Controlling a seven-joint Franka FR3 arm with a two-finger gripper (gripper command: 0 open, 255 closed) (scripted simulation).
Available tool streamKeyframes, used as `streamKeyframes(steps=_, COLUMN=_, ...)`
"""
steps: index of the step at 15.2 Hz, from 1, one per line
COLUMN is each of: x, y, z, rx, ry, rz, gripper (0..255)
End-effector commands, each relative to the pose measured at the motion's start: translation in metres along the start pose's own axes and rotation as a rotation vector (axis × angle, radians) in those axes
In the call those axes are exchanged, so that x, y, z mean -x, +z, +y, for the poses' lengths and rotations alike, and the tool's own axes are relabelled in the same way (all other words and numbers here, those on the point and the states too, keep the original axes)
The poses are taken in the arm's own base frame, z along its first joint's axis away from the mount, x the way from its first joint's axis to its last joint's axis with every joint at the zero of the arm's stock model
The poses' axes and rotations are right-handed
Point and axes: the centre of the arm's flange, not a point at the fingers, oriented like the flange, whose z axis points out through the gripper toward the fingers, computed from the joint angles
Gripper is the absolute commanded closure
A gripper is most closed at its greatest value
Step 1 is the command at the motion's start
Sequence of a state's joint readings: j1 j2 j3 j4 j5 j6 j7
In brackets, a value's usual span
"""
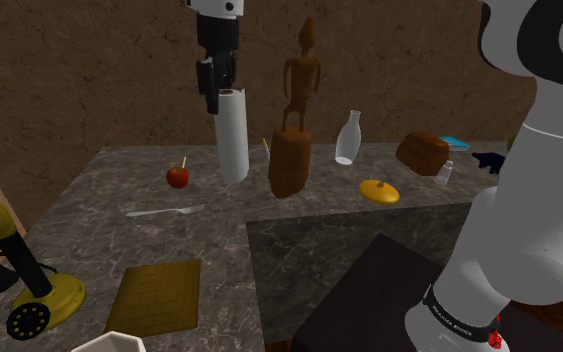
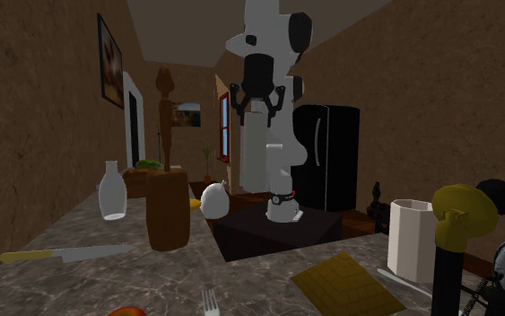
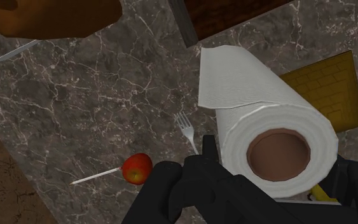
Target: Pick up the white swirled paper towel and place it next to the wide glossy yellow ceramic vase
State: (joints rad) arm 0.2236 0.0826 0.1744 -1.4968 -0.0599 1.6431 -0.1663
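My black gripper [image 1: 216,88] is shut on the top of a white paper towel roll [image 1: 233,135], which stands upright with its brown core [image 3: 279,153] facing the wrist camera. In the wrist view the fingers [image 3: 208,153] clasp the roll's sides, and a loose sheet [image 3: 234,76] trails off it. In the second exterior view the roll [image 2: 256,148] hangs clear above the marble counter [image 2: 80,287]. A low, wide yellow vase [image 1: 379,191] sits on the counter toward the shoulder view's right, well apart from the roll.
Near the roll are a red apple [image 1: 177,177], a fork [image 1: 164,212] and a brown carved figure on a block [image 1: 291,150]. A white bottle [image 1: 347,138] and a brown loaf [image 1: 423,152] stand farther back. A yellow tile mat [image 1: 156,295] lies at the front.
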Motion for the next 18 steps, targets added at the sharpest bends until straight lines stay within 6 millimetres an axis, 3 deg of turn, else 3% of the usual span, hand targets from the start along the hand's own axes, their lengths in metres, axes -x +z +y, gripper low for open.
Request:
streamKeyframes(steps=1, x=0.0, y=-0.012, z=0.001, rx=0.0, ry=0.0, rz=0.0, gripper=255)
streamKeyframes(steps=12, x=-0.003, y=-0.068, z=0.004, rx=0.0, ry=0.0, rz=0.0, gripper=255)
streamKeyframes(steps=18, x=0.052, y=-0.068, z=0.061, rx=0.0, ry=0.0, rz=0.0, gripper=255)
